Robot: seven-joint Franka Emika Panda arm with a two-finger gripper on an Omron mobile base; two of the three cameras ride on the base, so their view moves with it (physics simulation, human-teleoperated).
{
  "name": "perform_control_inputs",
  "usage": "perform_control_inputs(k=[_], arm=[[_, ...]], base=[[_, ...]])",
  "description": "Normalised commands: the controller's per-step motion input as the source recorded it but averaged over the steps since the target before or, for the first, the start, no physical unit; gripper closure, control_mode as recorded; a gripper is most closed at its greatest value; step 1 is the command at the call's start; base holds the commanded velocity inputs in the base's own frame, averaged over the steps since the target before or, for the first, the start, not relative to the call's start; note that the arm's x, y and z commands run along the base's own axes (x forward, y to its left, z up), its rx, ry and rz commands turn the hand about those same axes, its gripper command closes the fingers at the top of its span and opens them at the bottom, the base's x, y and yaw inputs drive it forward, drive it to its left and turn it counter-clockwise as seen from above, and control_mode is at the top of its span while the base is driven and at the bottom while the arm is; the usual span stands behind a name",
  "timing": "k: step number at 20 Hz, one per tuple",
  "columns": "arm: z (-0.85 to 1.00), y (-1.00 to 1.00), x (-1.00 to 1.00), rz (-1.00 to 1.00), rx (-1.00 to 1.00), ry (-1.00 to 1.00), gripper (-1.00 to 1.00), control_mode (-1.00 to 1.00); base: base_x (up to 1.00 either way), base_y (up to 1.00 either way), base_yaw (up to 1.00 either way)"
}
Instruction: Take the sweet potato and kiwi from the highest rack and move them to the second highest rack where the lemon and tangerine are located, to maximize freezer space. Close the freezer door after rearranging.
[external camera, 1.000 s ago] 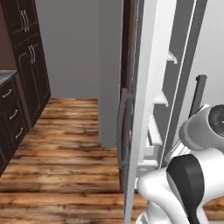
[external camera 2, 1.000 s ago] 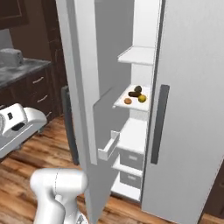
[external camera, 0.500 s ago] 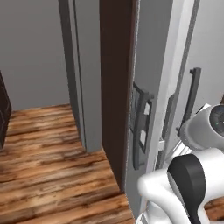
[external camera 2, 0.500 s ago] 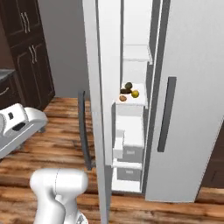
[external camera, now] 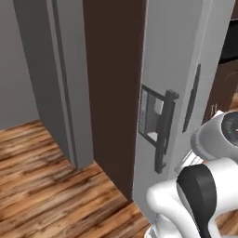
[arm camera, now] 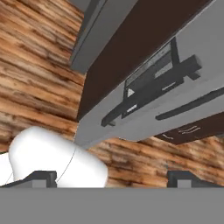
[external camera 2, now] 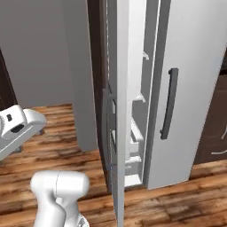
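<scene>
The freezer door (external camera 2: 116, 146) still stands wide open; the tool (arm camera: 111, 178) hangs empty, wide open, well short of it.

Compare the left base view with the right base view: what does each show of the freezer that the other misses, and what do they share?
Left base view: the freezer door seen from its grey outer face, with its dark bar handle over a recessed panel. Right base view: the door edge-on and wide open, and through the gap a white inside with small ledges. Both: the wooden floor and the neighbouring grey door's long dark handle.
</scene>
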Motion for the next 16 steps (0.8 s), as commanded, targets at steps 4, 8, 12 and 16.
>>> perform_control_inputs(k=[4, 8, 12, 16], arm=[[0.0, 0.0, 0.0, 0.0, 0.0, 0.0, -1.0, 1.0], [0.0, 0.0, 0.0, 0.0, 0.0, 0.0, -1.0, 1.0], [0.0, 0.0, 0.0, 0.0, 0.0, 0.0, -1.0, 1.0], [0.0, 0.0, 0.0, 0.0, 0.0, 0.0, -1.0, 1.0]], base=[[0.47, 0.64, -0.53], [0.35, 0.68, -0.48], [0.26, 0.7, -0.45], [0.32, 0.6, -0.5]])
